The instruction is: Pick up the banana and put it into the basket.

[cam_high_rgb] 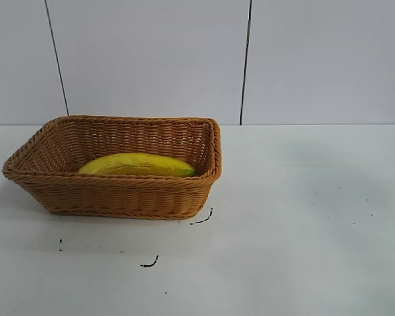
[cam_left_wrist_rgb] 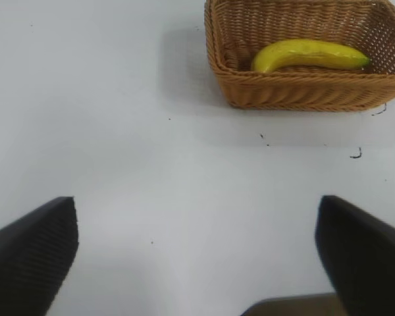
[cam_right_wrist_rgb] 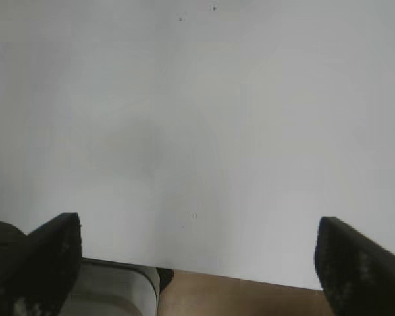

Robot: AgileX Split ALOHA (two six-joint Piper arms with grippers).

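Left gripper point(cam_left_wrist_rgb: 196, 253): two dark ribbed fingers point(cam_left_wrist_rgb: 33, 253) spread wide, empty, hovering over bare white table point(cam_left_wrist_rgb: 151, 197) well short of the goods; right gripper point(cam_right_wrist_rgb: 197, 257) likewise spread and empty above blank tabletop, neither visible from outside. Long, gently curved, bright yellow banana point(cam_high_rgb: 137, 164) with greenish-dark tip: lying inside rectangular tan-brown woven wicker basket point(cam_high_rgb: 112, 197), along its near wall; judged light, smooth-skinned, slightly slippery, firm but bruisable, best pinched across mid-length. Basket: stiff ribbed weave, flared sides, braided rim, standing left of centre.
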